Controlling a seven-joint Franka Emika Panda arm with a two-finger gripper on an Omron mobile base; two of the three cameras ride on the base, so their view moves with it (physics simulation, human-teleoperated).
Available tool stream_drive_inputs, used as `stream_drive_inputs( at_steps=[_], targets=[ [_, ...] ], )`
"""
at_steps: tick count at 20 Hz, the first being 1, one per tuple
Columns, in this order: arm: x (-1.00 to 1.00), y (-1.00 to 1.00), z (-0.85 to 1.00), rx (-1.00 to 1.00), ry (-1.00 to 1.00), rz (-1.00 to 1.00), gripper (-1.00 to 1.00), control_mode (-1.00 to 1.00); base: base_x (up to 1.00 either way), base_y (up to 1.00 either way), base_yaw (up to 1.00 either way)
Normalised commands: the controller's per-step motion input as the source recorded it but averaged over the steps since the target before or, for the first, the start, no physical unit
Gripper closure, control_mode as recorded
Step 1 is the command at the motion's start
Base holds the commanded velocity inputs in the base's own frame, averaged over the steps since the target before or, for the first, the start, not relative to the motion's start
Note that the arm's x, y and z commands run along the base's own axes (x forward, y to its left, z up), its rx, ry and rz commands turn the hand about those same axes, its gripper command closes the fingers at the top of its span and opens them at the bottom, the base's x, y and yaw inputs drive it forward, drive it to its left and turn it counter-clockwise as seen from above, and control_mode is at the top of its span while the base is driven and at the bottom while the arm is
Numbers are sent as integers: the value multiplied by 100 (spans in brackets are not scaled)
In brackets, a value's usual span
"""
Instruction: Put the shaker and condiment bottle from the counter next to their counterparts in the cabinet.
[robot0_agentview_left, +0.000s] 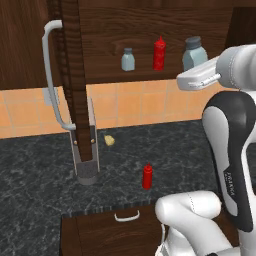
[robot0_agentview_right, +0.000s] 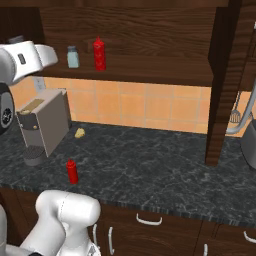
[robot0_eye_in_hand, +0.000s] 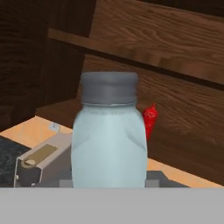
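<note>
Shaker (robot0_eye_in_hand: 109, 135), pale blue-grey glass with grey cap, upright.

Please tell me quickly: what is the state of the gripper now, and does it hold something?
Gripper: closed on the shaker, held up at the cabinet shelf.

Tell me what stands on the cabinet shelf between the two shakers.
In the left base view, the red condiment bottle stands between the small shelf shaker and the shaker the end effector holds.
</note>
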Motion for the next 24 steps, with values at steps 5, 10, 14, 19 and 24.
stream_drive_inputs(
  at_steps=[5, 10, 14, 19, 24],
  targets=[
    [16, 5, 5, 5, -2, -1, 100, -100, 0, 0, 0],
    [34, -3, 7, 15, 0, 0, 100, -100, 0, 0, 0],
    [6, 24, -28, 2, -1, 8, 100, -100, 0, 0, 0],
    [18, 4, -18, 11, -14, 3, 100, -100, 0, 0, 0],
    [55, 20, -3, 4, 2, 0, 100, -100, 0, 0, 0]
  ],
)
